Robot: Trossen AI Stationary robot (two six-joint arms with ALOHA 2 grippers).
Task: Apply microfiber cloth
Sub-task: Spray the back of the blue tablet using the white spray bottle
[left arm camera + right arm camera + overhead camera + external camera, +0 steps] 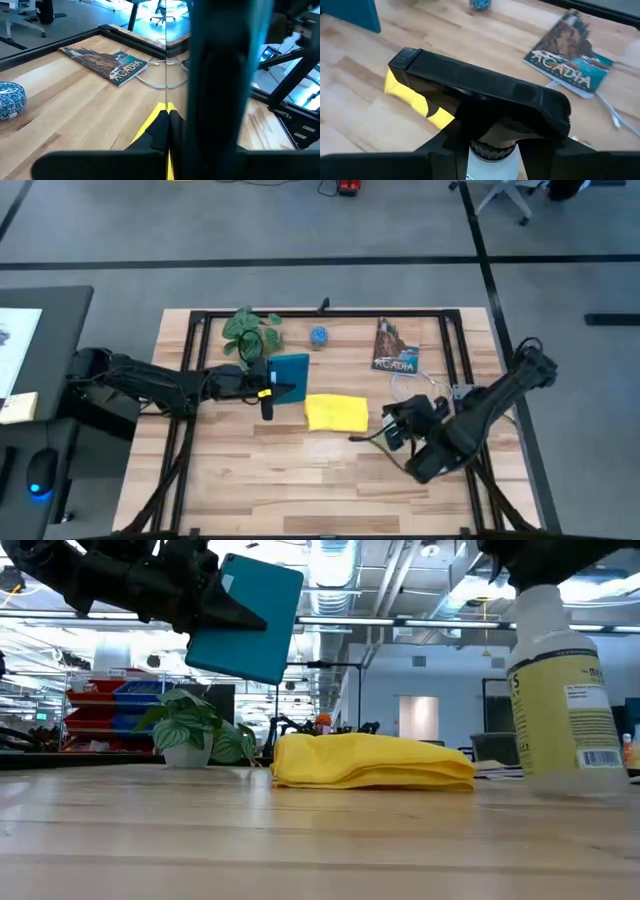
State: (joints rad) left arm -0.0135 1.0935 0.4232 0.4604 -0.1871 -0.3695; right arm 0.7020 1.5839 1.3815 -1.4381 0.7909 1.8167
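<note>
The yellow microfiber cloth (336,412) lies folded in a low heap on the table's middle (370,762), touched by no gripper. My left gripper (266,392) is just left of it, shut on a teal-backed tablet (290,377) that hangs tilted above the table (245,620). To the cloth's right, my right gripper (400,425) is shut on a clear spray bottle (565,690) with a black spray head (480,95). My left gripper pinches the tablet's edge nearest the arm (215,605) between its two fingers, coming level from the table's left. The tablet is lifted clear of the table and tilted; the left wrist view shows it edge-on (220,75). My right gripper holds the bottle at its white neck (490,150), just under the black spray head, with one finger (440,150) on either side. The bottle stands upright below the gripper. Whether its base (575,780) rests on the table, I cannot tell.
At the back of the table are a potted plant (250,330), a small blue patterned ball (319,335) and an "Acadia" book (396,345), with a white cable (420,385) beside the book. Black frame rails (320,313) run around the table. Bare wood lies toward the near edge (320,480).
</note>
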